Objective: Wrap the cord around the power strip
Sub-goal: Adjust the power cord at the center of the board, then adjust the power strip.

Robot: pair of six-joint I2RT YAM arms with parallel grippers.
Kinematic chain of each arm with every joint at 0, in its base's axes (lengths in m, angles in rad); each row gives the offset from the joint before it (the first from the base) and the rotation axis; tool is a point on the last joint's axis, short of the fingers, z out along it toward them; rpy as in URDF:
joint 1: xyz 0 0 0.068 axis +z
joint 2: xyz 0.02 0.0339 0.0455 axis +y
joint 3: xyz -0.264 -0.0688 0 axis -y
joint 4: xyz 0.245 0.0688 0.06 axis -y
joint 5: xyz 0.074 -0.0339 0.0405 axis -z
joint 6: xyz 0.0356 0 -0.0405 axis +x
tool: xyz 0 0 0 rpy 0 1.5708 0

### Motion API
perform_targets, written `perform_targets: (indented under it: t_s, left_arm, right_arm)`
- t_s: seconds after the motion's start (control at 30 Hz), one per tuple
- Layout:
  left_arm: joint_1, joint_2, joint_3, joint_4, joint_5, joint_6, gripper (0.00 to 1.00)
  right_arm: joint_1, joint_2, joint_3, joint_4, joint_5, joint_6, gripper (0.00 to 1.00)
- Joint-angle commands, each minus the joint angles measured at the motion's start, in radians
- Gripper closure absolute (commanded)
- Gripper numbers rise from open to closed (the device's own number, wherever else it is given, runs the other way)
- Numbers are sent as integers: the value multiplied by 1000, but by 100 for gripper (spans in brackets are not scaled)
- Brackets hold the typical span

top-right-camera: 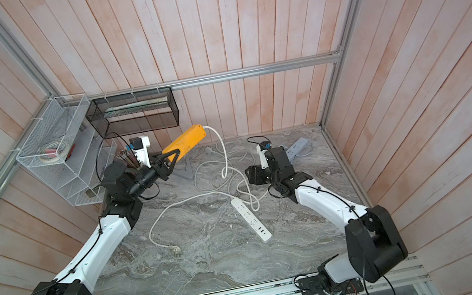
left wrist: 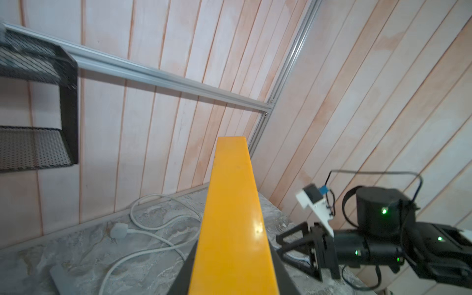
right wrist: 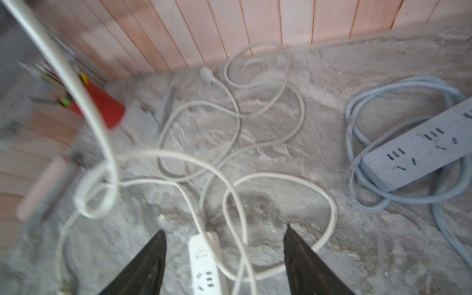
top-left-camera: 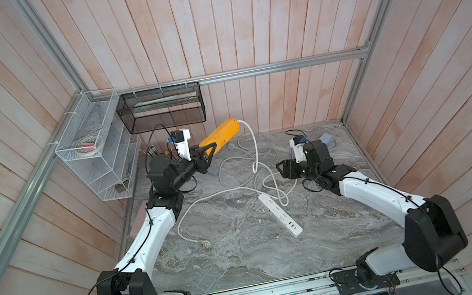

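Observation:
My left gripper (top-left-camera: 208,152) is shut on one end of an orange power strip (top-left-camera: 221,136), holding it tilted up above the back of the table; the left wrist view shows the strip (left wrist: 232,217) running away between the black fingers. Its white cord (top-left-camera: 255,145) leaves the far end and hangs down in a bend to the table, seen blurred in the right wrist view as the cord (right wrist: 84,102). My right gripper (right wrist: 224,229) is open and holds nothing, well above the loose cord loops to the right of the hanging cord. In a top view the right gripper (top-right-camera: 249,176) faces left.
A white power strip (top-left-camera: 281,214) with its own long cord and plug (top-left-camera: 205,244) lies mid-table. A blue-grey power strip (right wrist: 419,148) with coiled cord lies at the back right. A white wire rack (top-left-camera: 91,154) and a black mesh basket (top-left-camera: 162,108) hang at the back left.

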Motion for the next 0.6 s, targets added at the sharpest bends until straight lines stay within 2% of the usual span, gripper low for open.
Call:
perform_targets:
  t_s: [0.0,0.1,0.17,0.23,0.33,0.47,0.57]
  left_arm:
    - [-76,-30,-72,215,-71,139,100]
    - [-172,-32,-122,245,-209,340,100]
    - [-220,-32,-153,280,-274,415,100]
    - [-264,-37,-173,300,-319,476,100]
    - [-319,-39,-180,294,-352,549,100]
    - [-384,-20,-174,245,-382,631,100]
    - [-415,-9,-169,222,-398,642,100]
  right_arm:
    - [49,-28,76,26,-43,305,24]
    - [101,-36,89,149,-46,526,23]
    - [125,-34,76,241,-39,633,22]
    - [147,-6,97,253,-34,702,21]
    - [156,52,145,219,-64,756,21]
    - [162,90,151,292,-59,790,22]
    - [163,129,170,327,-72,768,31]
